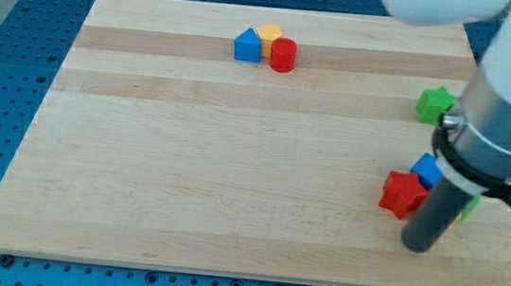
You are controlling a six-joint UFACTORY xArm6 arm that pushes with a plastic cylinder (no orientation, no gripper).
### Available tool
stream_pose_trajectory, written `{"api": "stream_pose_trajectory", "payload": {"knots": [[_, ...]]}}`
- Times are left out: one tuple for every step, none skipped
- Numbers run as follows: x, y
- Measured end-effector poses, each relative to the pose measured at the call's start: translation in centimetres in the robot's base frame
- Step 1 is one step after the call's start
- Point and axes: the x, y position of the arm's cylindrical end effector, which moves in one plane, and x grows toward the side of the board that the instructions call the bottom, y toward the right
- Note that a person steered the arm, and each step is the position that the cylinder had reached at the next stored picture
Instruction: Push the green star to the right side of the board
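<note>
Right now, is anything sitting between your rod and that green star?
Yes. My tip is toward the view's bottom, and a blue block beside a red star lies between it and the green star, already near the board's right edge.

My arm comes down from the view's top right, and my tip [419, 247] rests low near the right edge.

the green star [435, 104] is a small bright green block with pointy arms. it lies flat on the wooden board, close to the edge at the view's right. it sits well above my tip [417, 244] in the view, apart from it, almost straight up.
</note>
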Motion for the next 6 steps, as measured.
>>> {"api": "stream_pose_trajectory", "payload": {"knots": [[0.6, -5.3], [0.4, -9.9], [-5.0, -10.3], [-12.8, -4.2], [-18.9, 4.6], [-23.2, 10.6]]}}
